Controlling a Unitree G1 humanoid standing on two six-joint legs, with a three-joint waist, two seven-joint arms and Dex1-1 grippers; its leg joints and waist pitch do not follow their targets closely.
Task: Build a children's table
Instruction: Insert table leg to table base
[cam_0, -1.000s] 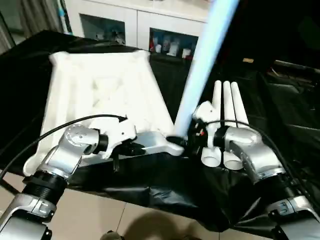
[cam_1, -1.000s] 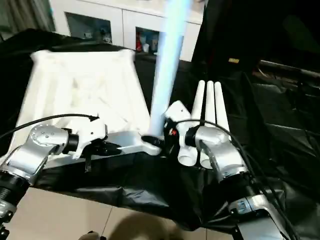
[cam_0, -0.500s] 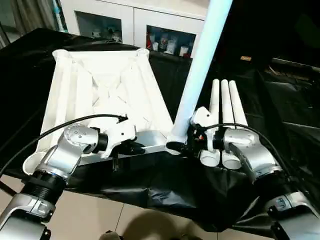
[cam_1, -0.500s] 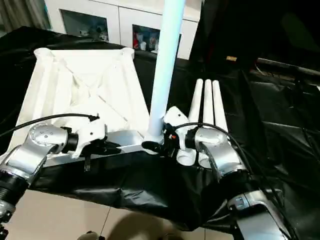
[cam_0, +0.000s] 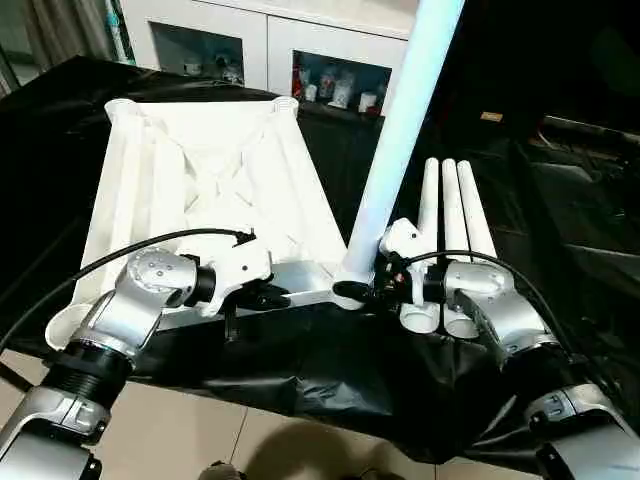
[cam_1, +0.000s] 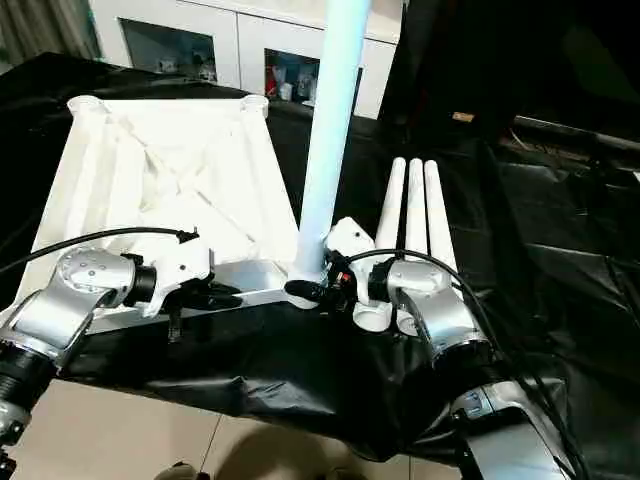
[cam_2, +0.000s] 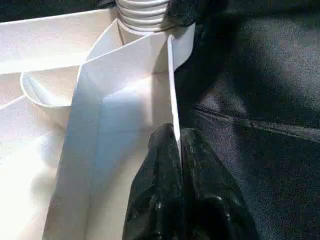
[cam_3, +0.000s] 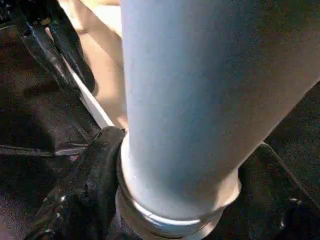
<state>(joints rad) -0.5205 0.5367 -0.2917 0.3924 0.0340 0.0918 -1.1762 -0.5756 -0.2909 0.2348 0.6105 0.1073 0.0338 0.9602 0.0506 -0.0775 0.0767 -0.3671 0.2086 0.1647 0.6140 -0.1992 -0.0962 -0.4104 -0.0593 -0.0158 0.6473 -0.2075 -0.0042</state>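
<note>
The white table top (cam_0: 205, 205) lies ribbed side up on the black-draped surface (cam_0: 560, 230). The left claw (cam_2: 178, 165) is clamped on its near edge wall, while the right claw (cam_3: 170, 195) straddles the base of an upright leg (cam_0: 400, 140) standing in the near right corner socket — fingers (cam_3: 85, 185) against it. Three spare legs (cam_0: 450, 225) lie side by side just right

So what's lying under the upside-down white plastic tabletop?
A black cloth draped over the work table, showing around the white plastic tabletop. Whatever lies beneath the cloth is covered.
</note>
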